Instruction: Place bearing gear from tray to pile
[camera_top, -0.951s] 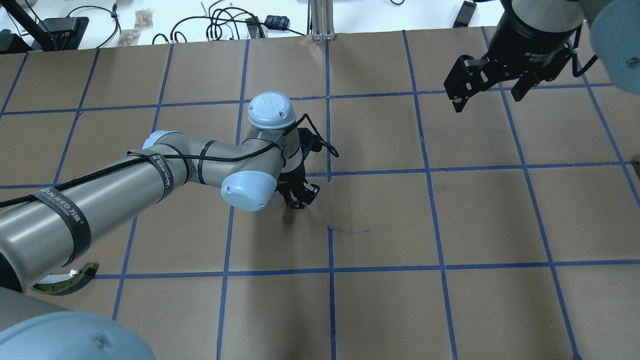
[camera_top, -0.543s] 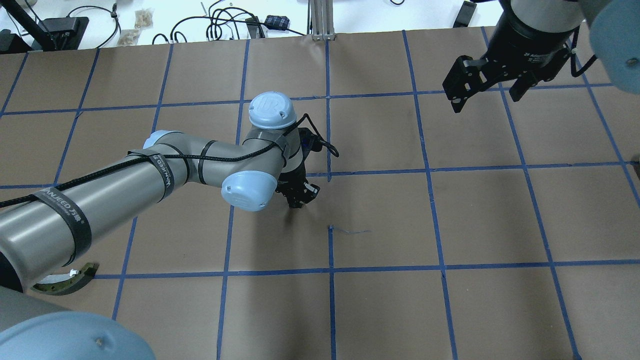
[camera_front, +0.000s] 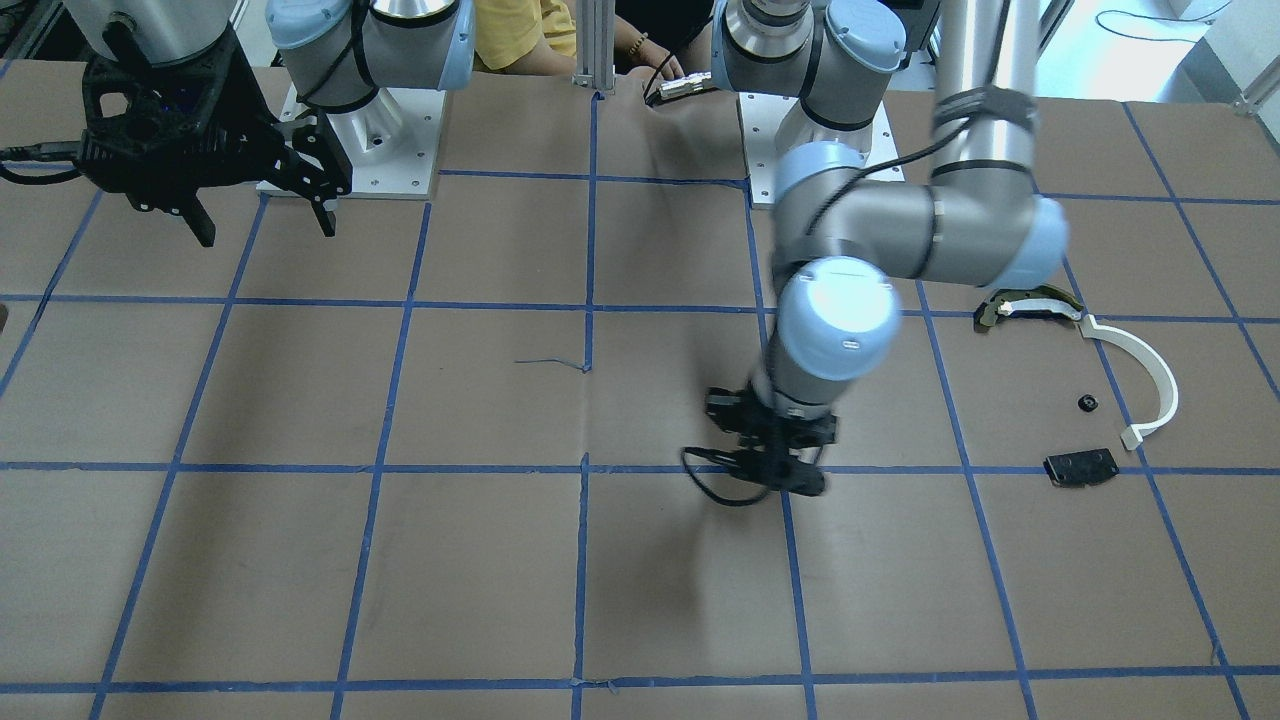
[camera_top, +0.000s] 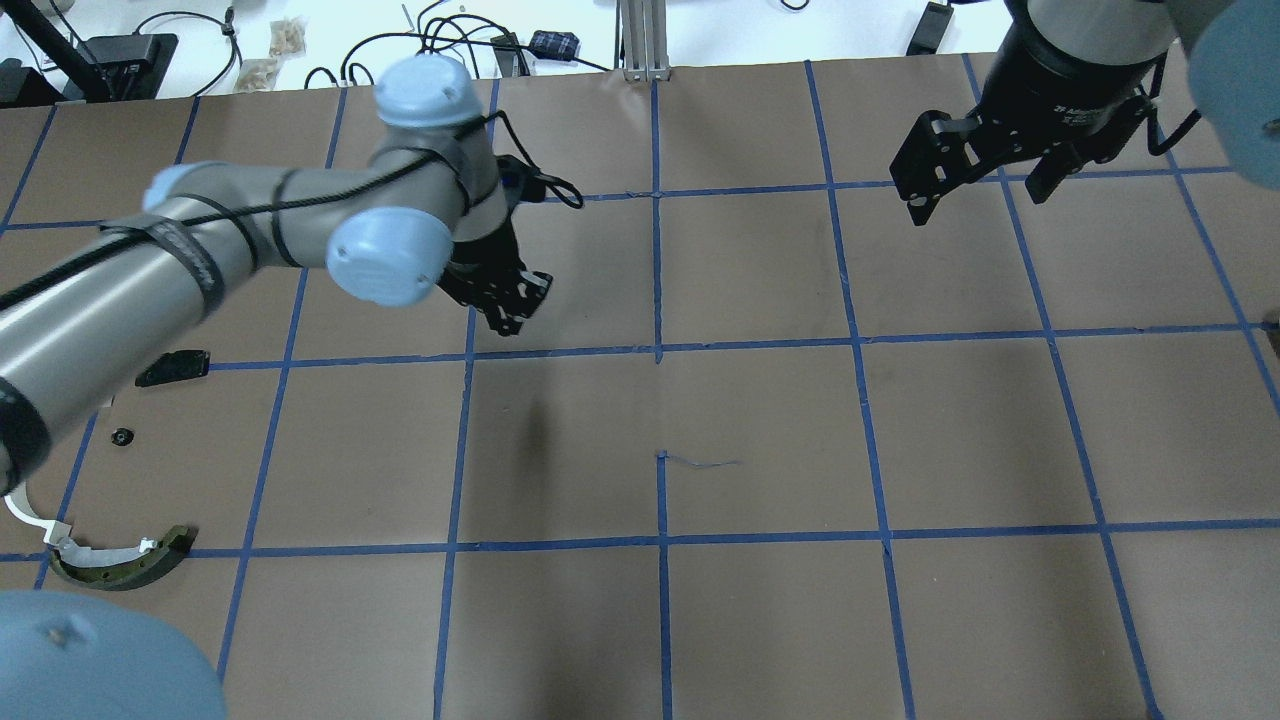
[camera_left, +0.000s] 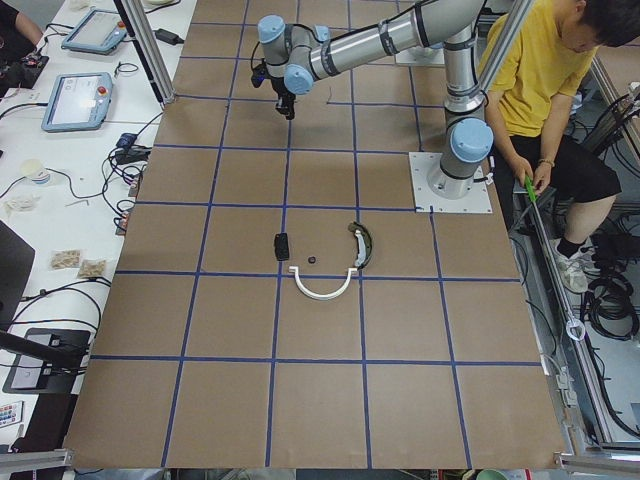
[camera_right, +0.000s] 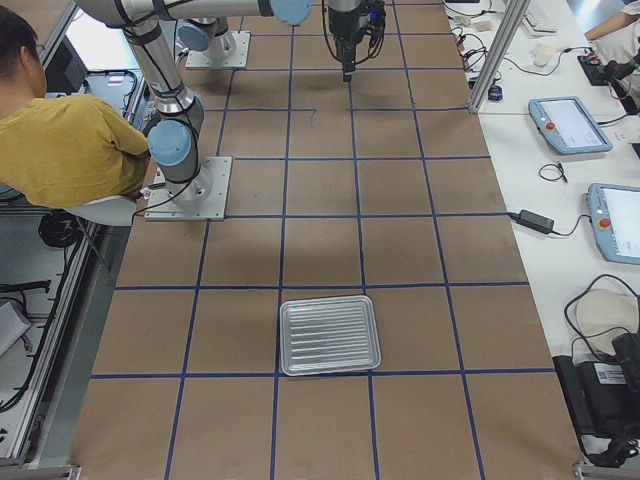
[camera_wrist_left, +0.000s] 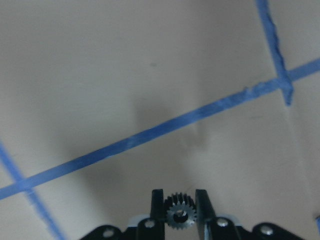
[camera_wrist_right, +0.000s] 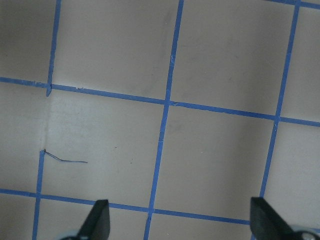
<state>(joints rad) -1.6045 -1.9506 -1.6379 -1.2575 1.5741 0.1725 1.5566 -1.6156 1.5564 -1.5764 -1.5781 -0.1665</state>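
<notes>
My left gripper (camera_wrist_left: 180, 200) is shut on a small dark toothed bearing gear (camera_wrist_left: 180, 216), held between its two fingers above the brown table. In the overhead view the left gripper (camera_top: 507, 305) hangs left of the table's middle, well apart from the pile. The pile lies at the far left: a flat black plate (camera_top: 173, 367), a small black part (camera_top: 122, 436), an olive-and-black curved piece (camera_top: 125, 565) and a white arc strip (camera_top: 25, 515). My right gripper (camera_top: 975, 185) is open and empty at the far right. The silver tray (camera_right: 330, 335) shows only in the exterior right view.
Blue tape lines grid the brown table (camera_top: 760, 440). Cables and small boxes (camera_top: 450, 45) lie beyond the far edge. A person in a yellow shirt (camera_left: 545, 70) sits beside the robot bases. The pile also shows in the front-facing view (camera_front: 1150, 385).
My left arm has swung left and toward the far side of the table, now shut on the gear. More of the pile is now uncovered. The right gripper has hardly moved.
</notes>
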